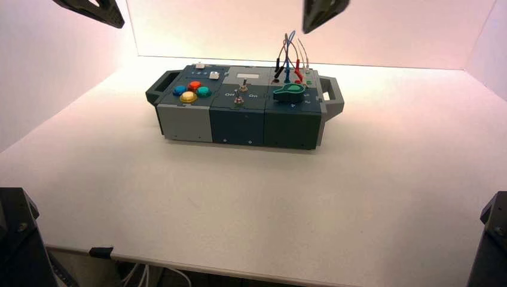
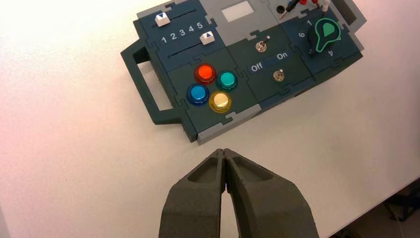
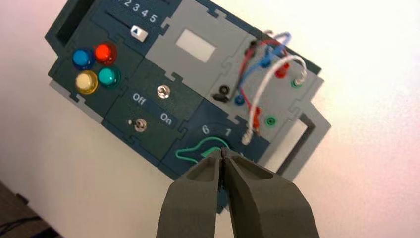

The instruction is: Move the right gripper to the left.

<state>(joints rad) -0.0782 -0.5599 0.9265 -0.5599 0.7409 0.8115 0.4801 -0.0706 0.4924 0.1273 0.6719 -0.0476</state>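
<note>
My right gripper [image 1: 312,27] hangs high above the box's right end, over the wires [image 1: 291,51]. In the right wrist view the right gripper [image 3: 223,151] is shut and empty, with its tips over the green knob [image 3: 200,150]. The box [image 1: 179,122] stands in the middle of the table, with four coloured buttons [image 1: 191,91] at its left, two toggle switches [image 1: 240,94] in the middle and the green knob [image 1: 291,91] at its right. My left gripper [image 2: 224,151] is shut and empty, high above the table beside the box's left end; it also shows in the high view [image 1: 95,9].
The box has a handle at each end [image 1: 156,88] [image 1: 333,95] and two sliders [image 2: 184,29] numbered 1 to 5 behind the buttons. White walls close in the table at the back and sides. The table's front edge [image 1: 239,272] runs along the bottom.
</note>
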